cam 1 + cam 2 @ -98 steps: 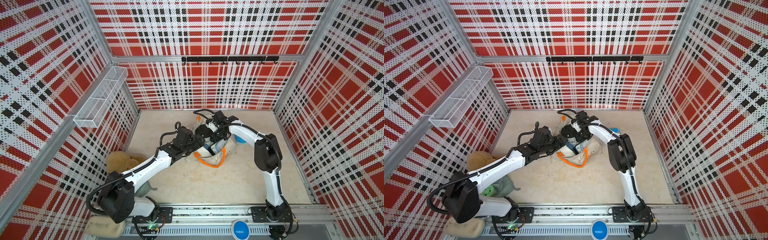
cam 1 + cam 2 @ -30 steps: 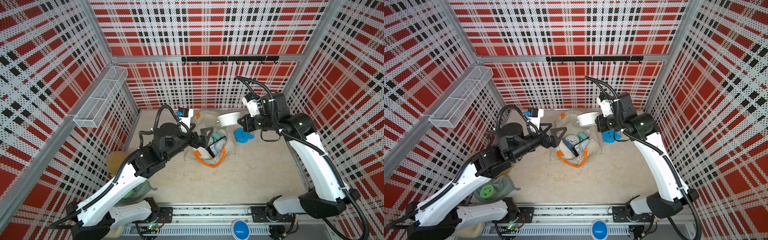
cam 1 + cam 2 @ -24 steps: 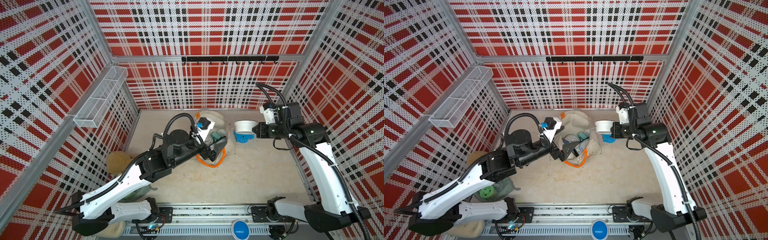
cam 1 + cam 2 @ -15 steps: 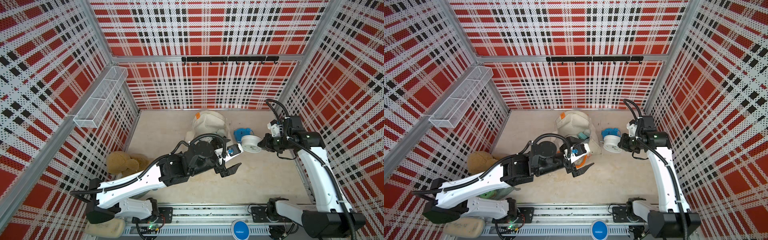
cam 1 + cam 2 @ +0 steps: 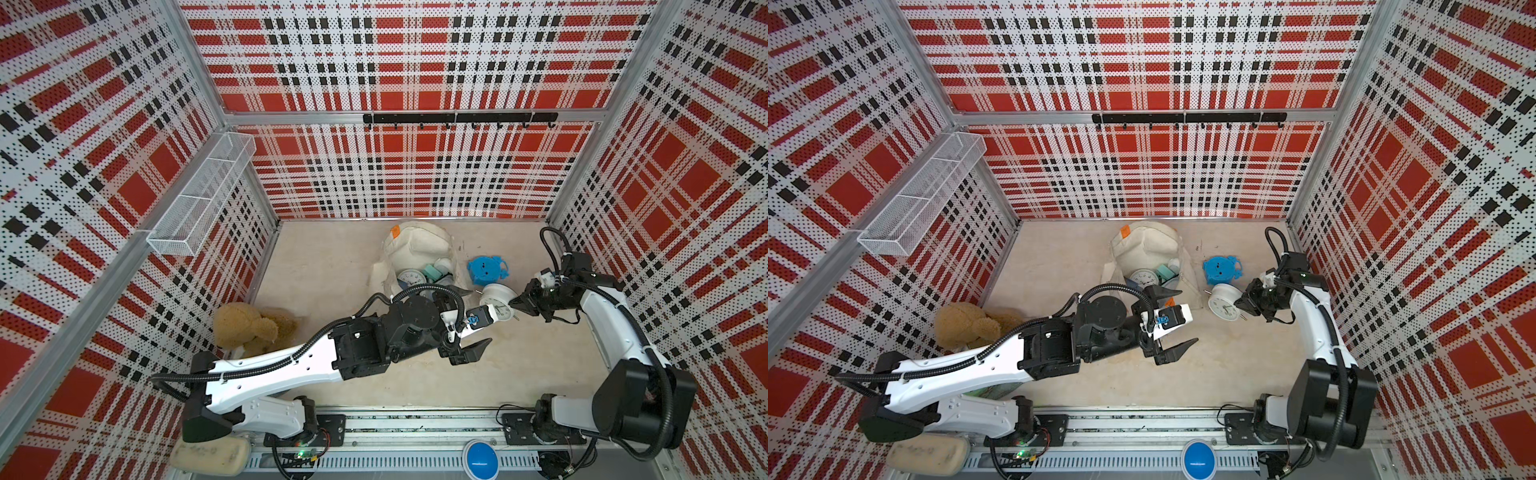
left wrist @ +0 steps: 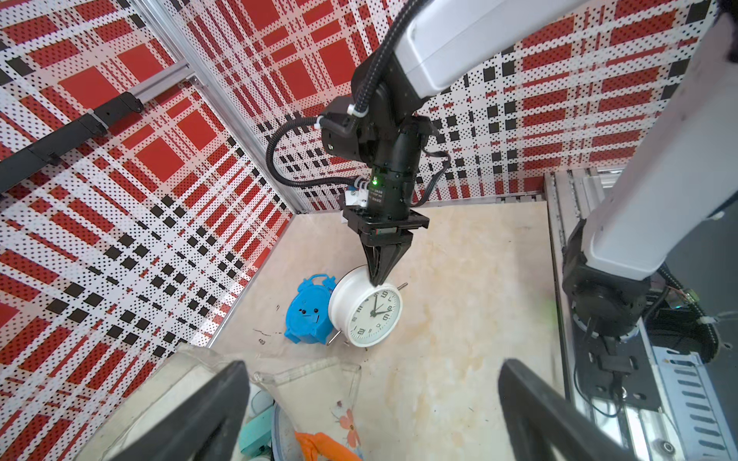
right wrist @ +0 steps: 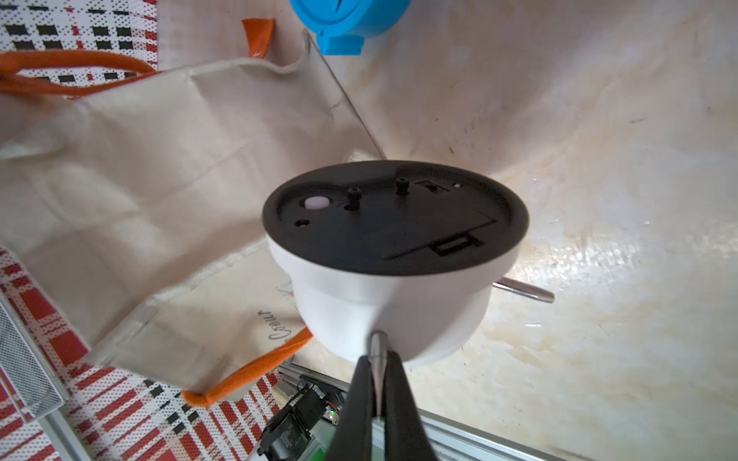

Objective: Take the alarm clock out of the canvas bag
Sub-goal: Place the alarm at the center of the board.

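— Where is the white alarm clock [image 5: 496, 301]?
— Outside the canvas bag [image 5: 415, 245], on the right side of the worktop [image 5: 324, 266], just beside a blue clock [image 5: 486, 270]. The right hand [image 7: 377, 359] is pinched narrow on a thin metal pin sticking out of the clock's side.
— And the other one?
— The left hand [image 6: 373, 363] stands wide and holds nothing. It is high over the worktop, just in front of the bag's mouth, and its arm lies across the middle.
— What else is around?
— A tan plush toy [image 5: 245, 324] sits by the left wall, a wire basket [image 5: 199, 199] hangs on that wall, and a black hook rail [image 5: 457, 118] runs along the back wall. Inside the bag, a second clock face [image 5: 409, 277] and a teal thing [image 5: 432, 272] show.
— What can't you make out?
— Whether the white clock rests on the worktop or hangs just above it. The left arm covers most of the bag's near edge in both top views. A green thing [image 5: 988, 390] under that arm is mostly hidden.
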